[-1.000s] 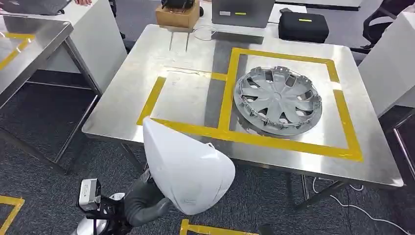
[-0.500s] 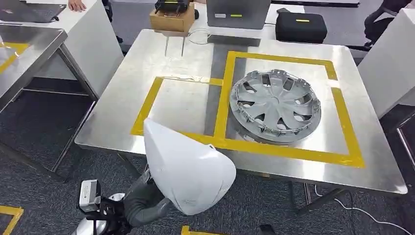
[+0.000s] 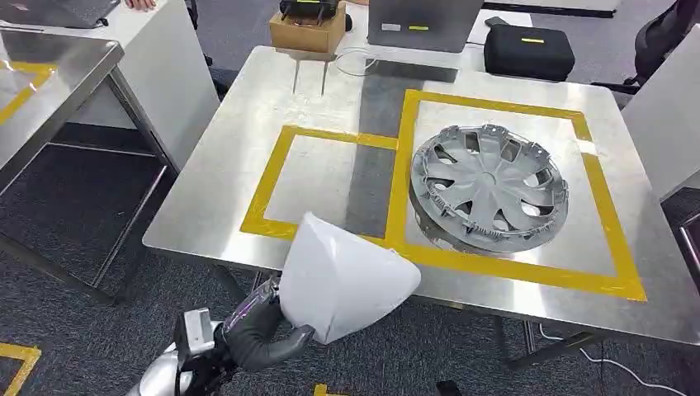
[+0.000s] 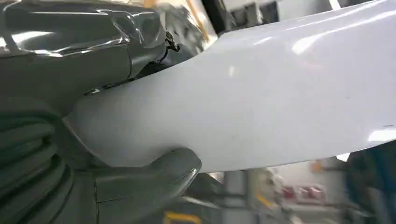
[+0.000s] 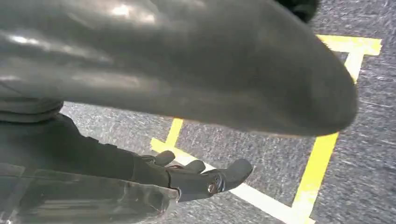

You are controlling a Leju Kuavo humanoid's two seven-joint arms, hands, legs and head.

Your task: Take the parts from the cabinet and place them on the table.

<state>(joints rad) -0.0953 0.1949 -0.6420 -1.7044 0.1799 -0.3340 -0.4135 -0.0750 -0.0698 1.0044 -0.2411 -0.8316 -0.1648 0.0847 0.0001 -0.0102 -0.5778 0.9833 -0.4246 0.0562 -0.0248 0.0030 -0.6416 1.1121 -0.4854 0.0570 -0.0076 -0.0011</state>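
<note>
White shell part (image 3: 342, 276) is grasped by left hand (image 3: 260, 334) at table's (image 3: 206, 214) near edge; should be carried over edge, set in smaller taped square (image 3: 322, 177). Right hand (image 5: 187, 179) hangs released.

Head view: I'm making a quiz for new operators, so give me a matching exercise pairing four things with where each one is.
Things:
1. white part
2. hubcap
3. black case
4. cardboard box

Places:
A. at the table's far edge, right of the laptop
B. inside the larger yellow tape square on the table
C. held by the left hand, at the table's near edge
D. at the table's far edge, left of the laptop

Pairs: 1-C, 2-B, 3-A, 4-D
</note>
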